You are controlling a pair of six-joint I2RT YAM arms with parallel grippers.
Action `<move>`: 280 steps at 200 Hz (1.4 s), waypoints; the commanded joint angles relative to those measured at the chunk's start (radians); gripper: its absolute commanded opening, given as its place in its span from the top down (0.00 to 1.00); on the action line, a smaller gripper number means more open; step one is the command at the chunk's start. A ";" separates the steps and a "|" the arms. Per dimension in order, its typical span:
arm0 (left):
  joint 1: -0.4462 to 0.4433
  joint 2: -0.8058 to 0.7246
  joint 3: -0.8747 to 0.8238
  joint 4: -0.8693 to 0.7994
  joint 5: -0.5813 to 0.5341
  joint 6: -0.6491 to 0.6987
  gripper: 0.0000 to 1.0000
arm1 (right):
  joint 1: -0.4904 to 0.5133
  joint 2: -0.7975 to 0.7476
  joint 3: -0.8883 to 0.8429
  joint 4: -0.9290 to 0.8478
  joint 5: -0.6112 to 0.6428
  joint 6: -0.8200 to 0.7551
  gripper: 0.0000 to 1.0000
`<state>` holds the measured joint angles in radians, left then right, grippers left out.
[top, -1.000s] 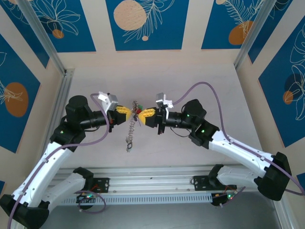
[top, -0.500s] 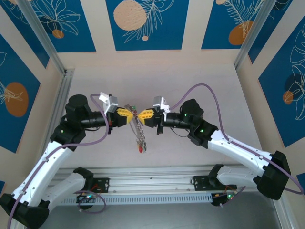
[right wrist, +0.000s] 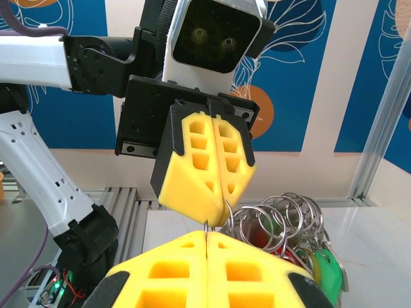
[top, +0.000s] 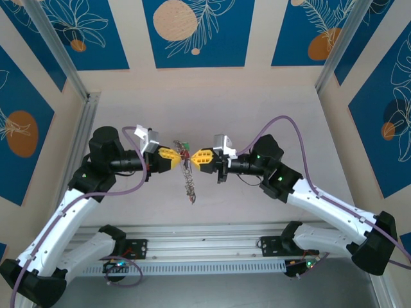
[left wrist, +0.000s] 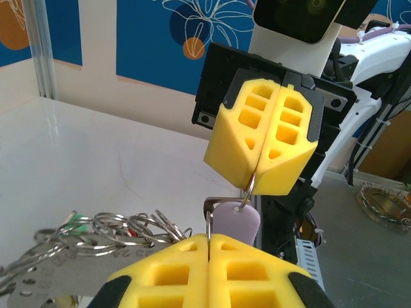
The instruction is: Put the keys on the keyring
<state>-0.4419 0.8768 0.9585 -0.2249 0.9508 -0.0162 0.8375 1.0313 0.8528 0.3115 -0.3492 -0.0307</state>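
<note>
Left end effector (top: 168, 158): the yellow pads are pressed together, and a thin grey wire runs into the seam between them. You have it clamped on what looks like the keyring's (left wrist: 209, 224) own wire.
Right end effector (top: 202, 156): its pads are also together, pinching the same thin wire from the opposite side. The two tips face each other and are almost touching.
Keyring position: it is held in the air between the two end effectors, above the middle of the desk (top: 257, 109). The loaded part hangs below them.
Keys (top: 189, 183): the lilac key (left wrist: 235, 221) sits on the wire right between the two sets of pads. A green key (right wrist: 327, 266) and a red key (right wrist: 260, 234) hang lower, among the small split rings (left wrist: 122, 228).
Handling: you should expect a light load. The wire looks stiff but springy, and smooth enough to twist or slide in the foam pads. The bunch hangs loose and will probably swing.
Where to hold: grip bare wire close to the lilac key, not the key heads or the dangling rings.
Room: there is open desk all around beneath the bunch. The side post (top: 87, 122) and the near rail (top: 212, 247) are well apart from it. The tight spot is the narrow gap between your two end effectors.
</note>
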 commanded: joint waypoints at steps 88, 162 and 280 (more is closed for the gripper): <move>-0.010 -0.010 0.046 0.036 0.060 0.012 1.00 | -0.009 0.037 0.056 0.025 -0.028 -0.005 1.00; -0.010 -0.016 0.045 0.042 0.064 0.007 1.00 | -0.006 0.049 0.065 0.011 -0.028 -0.004 1.00; -0.010 -0.019 0.041 0.040 0.064 0.010 1.00 | -0.008 0.030 0.051 0.038 -0.010 0.002 1.00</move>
<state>-0.4419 0.8787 0.9604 -0.2245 0.9691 -0.0162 0.8310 1.0828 0.8848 0.3241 -0.3698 -0.0296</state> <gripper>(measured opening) 0.053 0.047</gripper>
